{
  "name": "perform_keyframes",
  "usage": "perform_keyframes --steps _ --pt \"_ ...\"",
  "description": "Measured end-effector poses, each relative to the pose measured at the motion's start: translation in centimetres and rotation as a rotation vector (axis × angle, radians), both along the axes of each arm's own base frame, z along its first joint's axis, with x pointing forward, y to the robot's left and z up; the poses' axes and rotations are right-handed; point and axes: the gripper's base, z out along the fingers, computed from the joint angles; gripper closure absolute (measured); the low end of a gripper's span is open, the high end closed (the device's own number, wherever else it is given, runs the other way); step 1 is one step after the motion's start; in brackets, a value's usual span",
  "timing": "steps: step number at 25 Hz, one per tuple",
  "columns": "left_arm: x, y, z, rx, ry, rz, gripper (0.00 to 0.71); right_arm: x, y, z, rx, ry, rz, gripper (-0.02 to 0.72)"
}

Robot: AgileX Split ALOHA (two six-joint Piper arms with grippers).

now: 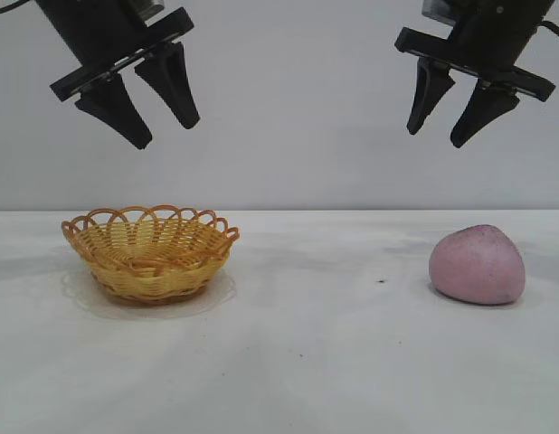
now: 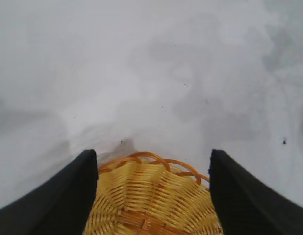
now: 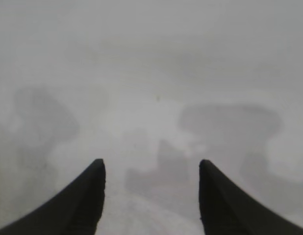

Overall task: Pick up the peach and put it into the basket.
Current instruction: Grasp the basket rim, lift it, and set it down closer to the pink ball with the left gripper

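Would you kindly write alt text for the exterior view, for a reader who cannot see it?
A pink peach sits on a white table at the right, apart from a yellow wicker basket at the left. Two black robot hands hang open and empty high above: the left hand over the basket, the right hand over the peach.

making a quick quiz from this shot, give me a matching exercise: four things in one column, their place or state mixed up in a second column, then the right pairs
Things:
1. peach
2. basket
3. left gripper
4. right gripper

Places or states:
A. open, hanging above the basket
B. lying on the table at the exterior view's right
C. open, hanging above the peach
D. standing empty on the table at the exterior view's left

Pairs: 1-B, 2-D, 3-A, 4-C
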Motion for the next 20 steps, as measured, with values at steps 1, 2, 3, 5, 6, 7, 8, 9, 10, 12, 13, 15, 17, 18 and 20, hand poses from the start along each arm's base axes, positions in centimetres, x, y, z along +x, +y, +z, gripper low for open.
perform_keyframes --steps 1,2,3,5,6,7,8,9,10,12,13,15,17,18,20 --pt "-0.01 0.00 0.00 0.000 0.001 -0.001 0.291 0.00 0.00 0.00 0.000 0.000 0.000 0.347" --pt "-0.01 0.00 0.00 0.000 0.001 -0.001 0.291 -0.02 0.00 -0.01 0.000 0.002 0.001 0.347" --pt "-0.01 0.00 0.00 -0.001 0.002 0.001 0.291 -0.04 0.01 -0.01 0.000 0.004 0.002 0.347" --pt "-0.01 0.01 -0.01 0.001 0.002 0.000 0.291 -0.05 0.01 -0.02 0.000 0.006 0.003 0.347" --pt "-0.01 0.01 -0.01 0.001 0.002 0.000 0.291 -0.05 0.01 -0.02 0.000 0.006 0.003 0.347" --pt "-0.01 0.01 -0.01 0.001 0.002 0.000 0.291 -0.05 0.01 -0.02 0.000 0.006 0.003 0.347" --pt "-0.01 0.01 -0.01 0.001 0.002 0.000 0.291 -0.07 0.01 -0.03 0.000 0.007 0.004 0.347" --pt "-0.01 0.01 -0.01 0.001 0.002 0.000 0.291 -0.07 0.01 -0.03 0.000 0.007 0.003 0.347" --pt "-0.01 0.01 -0.01 0.001 0.002 0.000 0.291 -0.09 0.02 -0.03 0.000 0.009 0.004 0.347" --pt "-0.09 -0.01 -0.04 0.001 0.010 -0.005 0.291 -0.12 0.02 -0.05 0.000 0.013 0.006 0.347" --pt "-0.14 -0.01 -0.06 0.003 0.014 -0.011 0.291 -0.12 0.02 -0.05 0.000 0.013 0.006 0.347" --pt "-0.28 0.14 -0.21 0.034 0.019 -0.033 0.291 -0.12 0.03 -0.05 0.000 0.013 0.007 0.347" --pt "-0.47 0.47 -0.47 0.092 0.026 -0.067 0.291 -0.12 0.03 -0.05 0.000 0.013 0.007 0.347" --pt "-0.59 0.66 -0.61 0.129 0.027 -0.095 0.291 -0.13 0.03 -0.05 0.000 0.014 0.007 0.347" --pt "-0.78 0.98 -0.82 0.188 0.028 -0.146 0.291 -0.15 0.03 -0.06 0.000 0.017 0.008 0.347"
